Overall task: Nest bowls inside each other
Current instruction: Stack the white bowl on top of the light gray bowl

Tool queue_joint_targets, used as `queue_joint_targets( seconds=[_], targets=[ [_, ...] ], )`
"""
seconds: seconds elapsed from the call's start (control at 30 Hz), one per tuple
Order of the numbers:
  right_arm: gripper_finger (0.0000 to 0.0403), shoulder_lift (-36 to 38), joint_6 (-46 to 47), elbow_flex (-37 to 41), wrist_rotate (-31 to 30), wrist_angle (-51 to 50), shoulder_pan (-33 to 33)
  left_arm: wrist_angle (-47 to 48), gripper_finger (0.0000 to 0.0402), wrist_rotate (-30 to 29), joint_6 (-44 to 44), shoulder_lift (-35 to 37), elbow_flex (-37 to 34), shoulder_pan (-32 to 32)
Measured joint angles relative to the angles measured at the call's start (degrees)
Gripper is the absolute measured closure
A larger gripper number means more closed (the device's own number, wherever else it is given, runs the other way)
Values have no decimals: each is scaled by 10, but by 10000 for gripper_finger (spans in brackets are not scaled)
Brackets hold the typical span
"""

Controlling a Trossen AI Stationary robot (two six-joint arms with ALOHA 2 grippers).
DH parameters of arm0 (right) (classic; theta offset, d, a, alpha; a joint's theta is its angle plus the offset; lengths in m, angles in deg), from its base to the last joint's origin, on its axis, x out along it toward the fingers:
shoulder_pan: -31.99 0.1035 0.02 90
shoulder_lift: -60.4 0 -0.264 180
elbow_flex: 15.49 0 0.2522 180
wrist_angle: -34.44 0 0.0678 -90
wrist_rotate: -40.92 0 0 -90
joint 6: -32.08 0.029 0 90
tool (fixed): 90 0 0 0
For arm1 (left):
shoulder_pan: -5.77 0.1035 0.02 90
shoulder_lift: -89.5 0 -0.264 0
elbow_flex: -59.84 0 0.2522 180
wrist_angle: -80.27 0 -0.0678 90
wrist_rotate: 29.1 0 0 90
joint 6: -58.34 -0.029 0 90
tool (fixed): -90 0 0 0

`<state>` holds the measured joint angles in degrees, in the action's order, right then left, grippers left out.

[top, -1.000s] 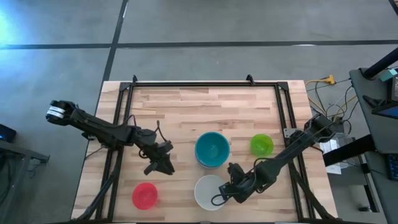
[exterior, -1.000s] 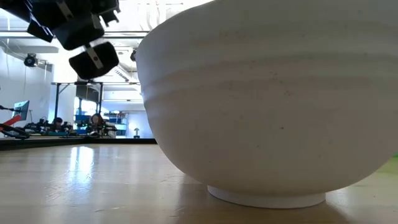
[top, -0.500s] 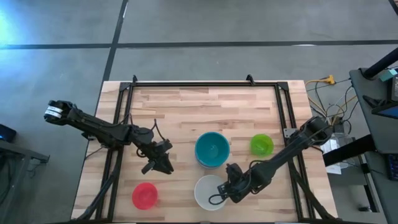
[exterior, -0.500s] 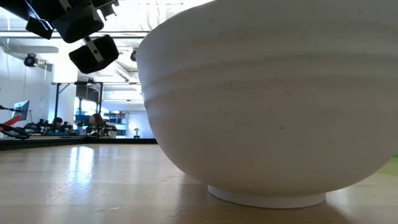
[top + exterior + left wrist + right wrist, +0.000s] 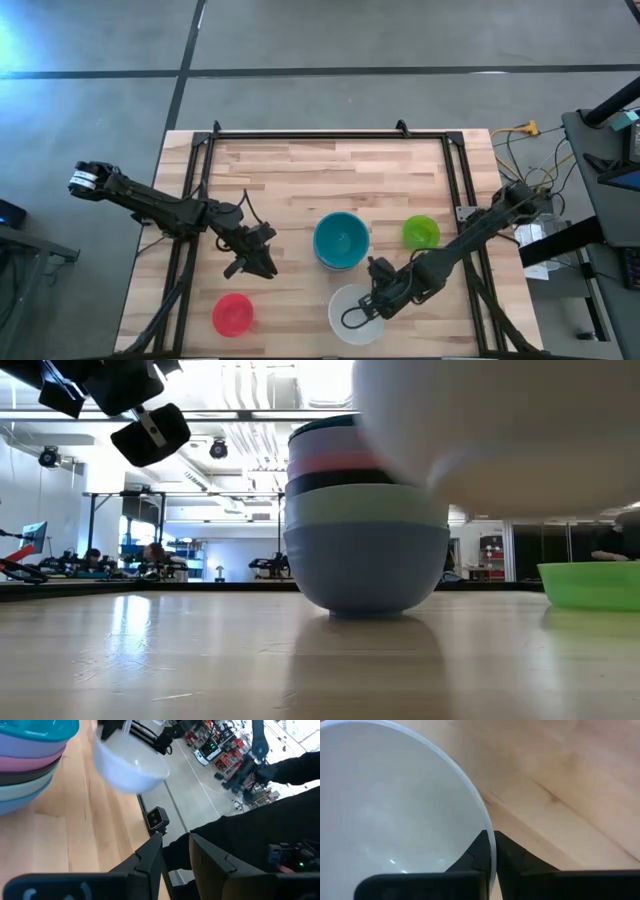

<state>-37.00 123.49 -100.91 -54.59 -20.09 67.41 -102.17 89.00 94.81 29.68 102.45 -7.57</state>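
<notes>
The white bowl [image 5: 355, 315] hangs over the wood by the table's near edge, and my right gripper [image 5: 492, 836] is shut on it. In the low view the white bowl [image 5: 500, 430] is off the wood. A stack of several nested bowls [image 5: 341, 240], teal on top and blue at the bottom [image 5: 365, 560], rests on its foot at the table's middle. To its right a lime green bowl [image 5: 420, 232] sits alone. A red bowl [image 5: 233, 314] stands at the near left. My left gripper [image 5: 255, 262] hovers left of the stack, fingers slightly apart with nothing between them. My right gripper holds the white bowl by its rim [image 5: 489, 826] on the bowl's far right side [image 5: 370, 298]. One finger is inside the bowl and one outside. The fingers slant down from the table's right. The bowl hangs lifted clear of the table.
A black metal frame [image 5: 330, 135] runs along the table's far edge and sides. Cables and equipment [image 5: 540, 190] lie off the right edge. Bare wood [image 5: 300, 170] lies between the stack and the far edge. People sit far off in the room [image 5: 150, 555].
My right gripper has shut on the white bowl's rim and risen with it. The bowl, which stood on the table, is now lifted clear and has shifted a little toward the table's right edge.
</notes>
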Motion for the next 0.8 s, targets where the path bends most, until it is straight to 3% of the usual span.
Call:
queue_joint_targets(
  seconds=[0.1,0.23,0.47,0.63,0.8],
  targets=[
    [393,49,-26,-24,-12,-68,-10,1,320,0,-1,2,-1,0],
    [393,113,-82,-73,-87,-151,-47,1,320,-3,-13,1,1,0],
    [394,153,-289,-149,-110,-258,-224,1,320,-26,-14,0,1,2],
    [394,134,-435,-163,-16,-254,-363,-1,320,-37,-9,0,6,2],
    [394,86,-538,-161,58,-252,-422,-1,320,-63,2,0,11,2]
  ],
)
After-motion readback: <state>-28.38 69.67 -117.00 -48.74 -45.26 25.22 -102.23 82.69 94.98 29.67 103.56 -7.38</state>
